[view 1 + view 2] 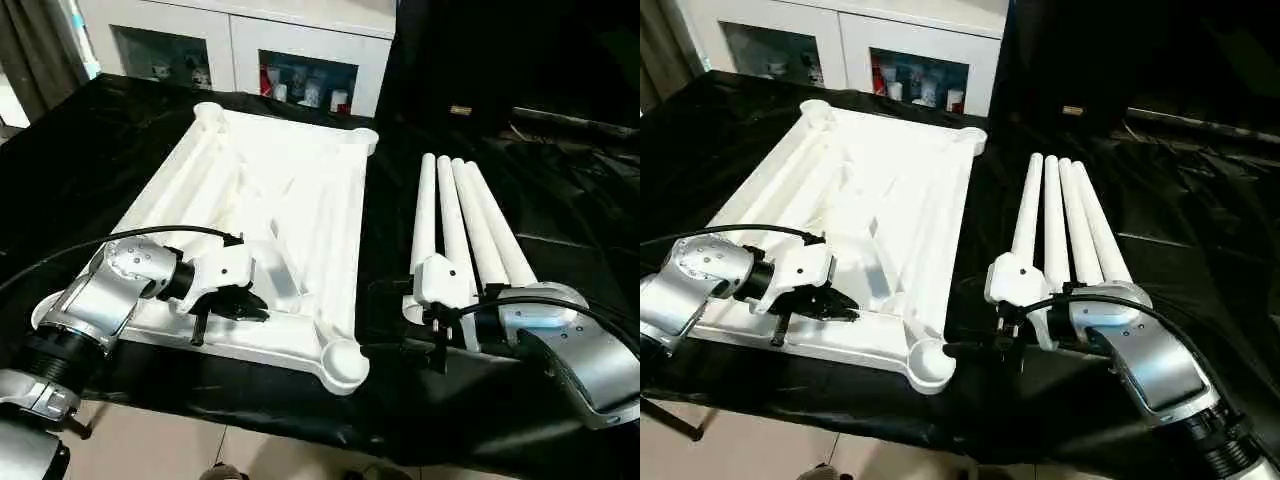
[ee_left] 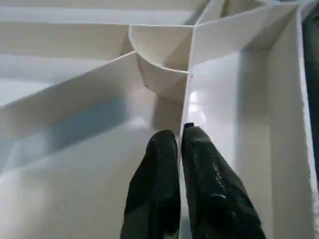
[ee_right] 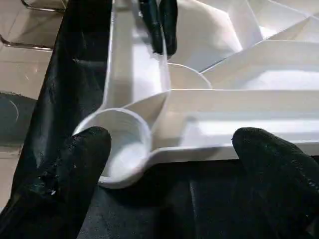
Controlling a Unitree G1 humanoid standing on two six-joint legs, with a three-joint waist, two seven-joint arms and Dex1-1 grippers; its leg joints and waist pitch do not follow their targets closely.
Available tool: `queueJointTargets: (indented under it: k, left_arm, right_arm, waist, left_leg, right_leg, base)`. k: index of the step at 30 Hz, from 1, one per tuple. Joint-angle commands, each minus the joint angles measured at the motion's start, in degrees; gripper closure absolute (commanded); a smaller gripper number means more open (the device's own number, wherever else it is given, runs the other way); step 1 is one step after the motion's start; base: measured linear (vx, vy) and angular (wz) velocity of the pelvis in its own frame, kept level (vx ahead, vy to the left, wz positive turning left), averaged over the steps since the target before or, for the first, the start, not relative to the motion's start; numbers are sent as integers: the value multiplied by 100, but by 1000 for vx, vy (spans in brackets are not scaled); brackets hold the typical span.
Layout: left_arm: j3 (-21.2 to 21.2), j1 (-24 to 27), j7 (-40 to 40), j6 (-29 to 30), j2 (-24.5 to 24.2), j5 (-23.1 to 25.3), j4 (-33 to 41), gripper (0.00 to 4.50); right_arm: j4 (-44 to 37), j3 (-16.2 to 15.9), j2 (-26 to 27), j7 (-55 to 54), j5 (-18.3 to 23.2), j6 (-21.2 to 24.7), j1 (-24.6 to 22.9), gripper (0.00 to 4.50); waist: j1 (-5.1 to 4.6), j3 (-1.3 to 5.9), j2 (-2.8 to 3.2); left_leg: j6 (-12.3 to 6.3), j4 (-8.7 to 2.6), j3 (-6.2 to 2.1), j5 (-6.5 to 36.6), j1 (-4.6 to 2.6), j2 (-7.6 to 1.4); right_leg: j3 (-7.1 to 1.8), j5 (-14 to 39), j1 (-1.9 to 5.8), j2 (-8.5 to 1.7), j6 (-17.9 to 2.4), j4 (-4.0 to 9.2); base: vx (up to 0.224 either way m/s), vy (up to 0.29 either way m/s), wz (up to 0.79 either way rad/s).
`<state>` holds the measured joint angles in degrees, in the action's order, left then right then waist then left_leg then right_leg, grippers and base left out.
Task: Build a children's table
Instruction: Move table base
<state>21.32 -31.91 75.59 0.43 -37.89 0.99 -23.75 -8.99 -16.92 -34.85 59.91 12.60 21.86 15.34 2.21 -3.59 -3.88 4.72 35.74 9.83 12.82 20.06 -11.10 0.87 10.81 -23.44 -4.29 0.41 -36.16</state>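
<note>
Tabletop: white ribbed plastic rectangular tabletop (image 1: pixel 290 200) lies underside up on the black-covered worktop (image 1: pixel 560 230).
Legs: four white round plastic tube legs (image 1: pixel 465 225) lie side by side, just right of the tabletop.
Left pincer (image 2: pixel 180 142): clenched on a thin upright rib (image 2: pixel 188 107) near the tabletop's near edge.
Right pincer (image 3: pixel 167 159): released, fingers wide apart, facing the near right corner socket (image 3: pixel 117 142).

Right pincer (image 3: pixel 169 174) spread wide, facing table top's corner socket (image 3: pixel 119 144)
</note>
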Motion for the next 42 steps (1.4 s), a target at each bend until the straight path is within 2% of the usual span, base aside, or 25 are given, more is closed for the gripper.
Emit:
queueJointTargets:
  k: [1,4,11,14,19,25,29,30,32,33,34,36,37,39,42]
  left_arm:
    - [-3,-6,-342,-311,-34,204,-33,443]
    - [-24,35,-638,-625,-49,417,-28,447]
    - [36,-109,-1636,-1479,-163,1206,-295,447]
    - [13,-154,-1800,-1676,-154,1287,-430,447]
    - [-78,-312,-2135,-1962,-191,1452,-884,447]
    - [-130,-454,-2259,-2098,-169,1445,-1199,447]
    - [-245,-373,-1578,-2213,-165,907,-1227,447]
    - [-291,-302,-1426,-2074,-184,764,-1108,447]
    - [-333,-216,-1530,-2122,-260,797,-930,447]
    - [-357,-188,-1393,-1913,-308,736,-877,447]
    - [-361,-197,-1204,-1715,-370,681,-894,423]
    - [-410,-241,-1198,-1702,-391,636,-981,408]
    - [-431,-287,-1231,-1779,-393,625,-1059,398]
    - [-523,-339,-1179,-1804,-417,509,-1102,393]
    - [-761,-352,-1142,-1714,-420,255,-980,362]
  right_arm:
    - [-77,-1,-27,-34,-91,-17,8,0]
    - [-78,4,-19,-49,-88,-16,-2,0]
    - [-39,-29,19,-95,-110,-51,3,0]
    - [-21,-42,35,-99,-115,-58,17,0]
    - [31,-68,61,-105,-142,-93,68,0]
    - [44,-83,64,-130,-159,-102,85,0]
    - [-14,-76,80,-134,-144,-37,78,0]
    - [-15,-54,96,-141,-143,-23,75,0]
    - [-19,-17,120,-175,-123,15,74,0]
    - [-24,34,162,-219,-81,38,87,0]
    - [-35,101,223,-276,-5,115,117,0]
    - [-53,158,286,-333,75,231,158,0]
    - [-49,192,325,-385,102,287,193,0]
    - [-2,254,447,-592,85,410,290,0]
    - [2,349,627,-872,103,646,394,0]
  waist:
    - [17,367,137]
    - [-23,373,131]
    - [-21,373,115]
    - [-11,373,113]
    - [-6,380,123]
    - [-2,383,131]
    - [2,401,134]
    - [0,402,137]
    - [-3,409,143]
    - [-4,410,143]
    - [2,410,143]
    - [-6,397,144]
    - [-10,396,121]
    - [-4,384,130]
    - [-1,374,104]
  left_leg:
    - [64,-522,-37,1086,-11,-174]
    - [63,-518,-46,1023,15,-172]
    - [-1,-502,-35,959,-3,-172]
    - [23,-503,-37,1015,-11,-170]
    - [32,-499,-34,944,-13,-163]
    - [38,-495,-33,914,-14,-160]
    - [64,-494,-36,867,-18,-161]
    - [55,-493,-32,820,-16,-164]
    - [2,-482,-23,646,-8,-169]
    - [-21,-479,-19,626,-12,-169]
    - [-43,-474,-10,589,-23,-164]
    - [-31,-482,-5,665,-24,-157]
    - [-31,-485,-6,694,-22,-157]
    - [6,-492,-5,756,-36,-160]
    - [86,-501,3,840,-50,-164]
  right_leg:
    - [-173,867,281,-273,-1360,378]
    - [-169,783,300,-273,-1346,362]
    - [-172,780,275,-256,-1311,371]
    - [-176,869,265,-263,-1286,371]
    - [-174,694,262,-258,-1297,356]
    - [-173,557,264,-261,-1359,344]
    - [-174,470,277,-277,-1402,321]
    - [-174,378,273,-272,-1427,314]
    - [-166,-8,281,-263,-1532,274]
    - [-165,-65,282,-260,-1547,272]
    - [-168,-101,275,-264,-1570,263]
    - [-168,62,275,-257,-1568,281]
    - [-168,118,279,-256,-1563,288]
    - [-171,266,259,-257,-1528,299]
    - [-177,524,238,-263,-1454,319]
  base:
    - [0,0,0]
    - [0,0,0]
    - [0,0,0]
    - [0,0,0]
    - [0,0,0]
    - [0,0,0]
    - [0,0,0]
    - [0,0,0]
    - [0,0,0]
    - [0,0,0]
    - [0,0,0]
    - [0,0,0]
    - [0,0,0]
    - [0,0,0]
    - [0,0,0]
